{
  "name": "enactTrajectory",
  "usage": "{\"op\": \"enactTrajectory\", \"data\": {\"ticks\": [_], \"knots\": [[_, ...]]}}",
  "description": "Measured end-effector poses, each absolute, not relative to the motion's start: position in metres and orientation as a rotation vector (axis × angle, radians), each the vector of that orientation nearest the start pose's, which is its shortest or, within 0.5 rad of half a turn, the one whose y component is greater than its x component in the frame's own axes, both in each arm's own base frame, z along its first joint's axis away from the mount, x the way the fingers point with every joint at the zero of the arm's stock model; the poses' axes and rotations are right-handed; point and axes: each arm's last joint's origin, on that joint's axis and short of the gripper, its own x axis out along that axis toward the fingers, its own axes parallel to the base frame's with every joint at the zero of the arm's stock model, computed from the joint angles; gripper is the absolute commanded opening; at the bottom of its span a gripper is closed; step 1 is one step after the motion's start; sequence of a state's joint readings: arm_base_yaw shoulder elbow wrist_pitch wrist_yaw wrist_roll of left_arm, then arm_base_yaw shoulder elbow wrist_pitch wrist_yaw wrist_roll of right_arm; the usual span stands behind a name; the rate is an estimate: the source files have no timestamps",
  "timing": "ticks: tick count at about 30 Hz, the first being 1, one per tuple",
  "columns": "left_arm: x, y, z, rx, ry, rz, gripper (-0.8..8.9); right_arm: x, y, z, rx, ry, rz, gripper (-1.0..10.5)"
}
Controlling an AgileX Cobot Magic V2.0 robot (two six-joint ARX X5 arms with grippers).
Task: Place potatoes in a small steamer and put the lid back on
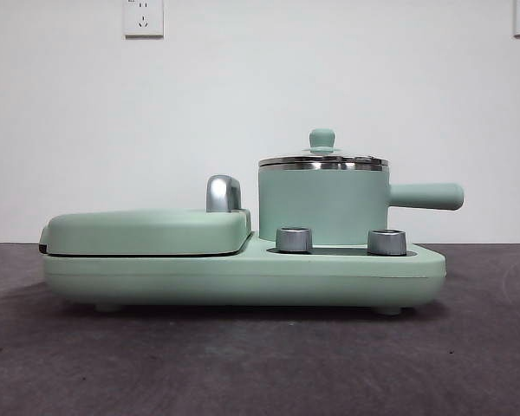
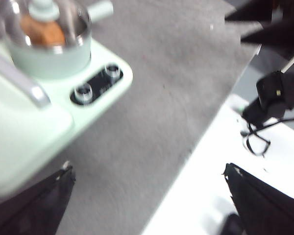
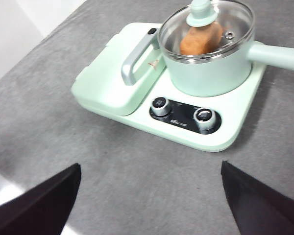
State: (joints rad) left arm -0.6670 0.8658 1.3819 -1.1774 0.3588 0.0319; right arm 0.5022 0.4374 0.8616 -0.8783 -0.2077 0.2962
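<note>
Mint-green small steamer (image 1: 322, 206) upright on the right half of a mint appliance base (image 1: 243, 276), straight side handle pointing right, level with the worktop (image 1: 243, 364). Glass lid (image 1: 323, 160) seated flat on the steel rim, mint knob up. Closed grill plate (image 1: 147, 231) to the left of the pot, its chrome handle (image 1: 223, 193) between the two. Two steel dials (image 1: 295, 239) just in front of the pot. No gripper visible from the front; two wall sockets (image 1: 144, 17) high on the white wall.

Left wrist view, blurred: small steamer (image 2: 49, 61) with lid (image 2: 44, 22) closed, orange-brown potato (image 2: 43, 33) visible through the glass, long axis not readable. Left gripper (image 2: 147, 205) wide open and empty, jaws far apart over grey worktop (image 2: 152, 107) near its edge, well apart from the pot. Dials (image 2: 83, 91) on a black panel between pot and gripper. Black cables (image 2: 264, 122) on a white surface beyond the worktop edge.

Right wrist view: potato (image 3: 201, 39) inside the small steamer (image 3: 206, 73), under the lid (image 3: 208, 29), long axis slanted, running roughly toward the side handle. Handle directed away from the grill plate (image 3: 105, 85). Right gripper (image 3: 149, 205) wide open, holding nothing, raised over bare worktop (image 3: 112, 161), well clear of the appliance, on the side of the dials (image 3: 160, 105).
</note>
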Motion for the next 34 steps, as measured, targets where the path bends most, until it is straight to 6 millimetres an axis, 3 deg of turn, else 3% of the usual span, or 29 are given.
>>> {"op": "enactTrajectory", "data": {"ticks": [6, 7, 9, 10, 11, 12, 13, 34], "knots": [[0.044, -0.046, 0.389, 0.061, 0.547, -0.976, 4.86, 0.055, 0.037, 0.329, 0.211, 0.558, 0.626, 4.6], [0.039, -0.042, 0.386, 0.044, 0.531, -0.974, 4.57, 0.055, 0.037, 0.329, 0.211, 0.558, 0.626, 4.6], [0.033, -0.037, 0.378, 0.01, 0.521, -0.957, 2.46, 0.055, 0.037, 0.329, 0.211, 0.558, 0.626, 4.3], [0.032, -0.037, 0.374, 0.005, 0.527, -0.947, 0.65, 0.055, 0.037, 0.329, 0.211, 0.558, 0.627, 3.3], [0.032, -0.037, 0.37, 0.0, 0.54, -0.941, 0.29, 0.055, 0.037, 0.329, 0.214, 0.561, 0.634, 1.0], [0.033, -0.037, 0.367, 0.001, 0.546, -0.939, 0.1, 0.054, 0.037, 0.329, 0.216, 0.564, 0.647, -0.3], [0.033, -0.037, 0.365, 0.001, 0.552, -0.938, 0.05, 0.054, 0.038, 0.328, 0.217, 0.568, 0.655, 0.3], [0.032, -0.035, 0.367, -0.048, 0.55, -0.912, 0.06, 0.054, 0.037, 0.328, 0.214, 0.577, 0.648, 0.2]]}}
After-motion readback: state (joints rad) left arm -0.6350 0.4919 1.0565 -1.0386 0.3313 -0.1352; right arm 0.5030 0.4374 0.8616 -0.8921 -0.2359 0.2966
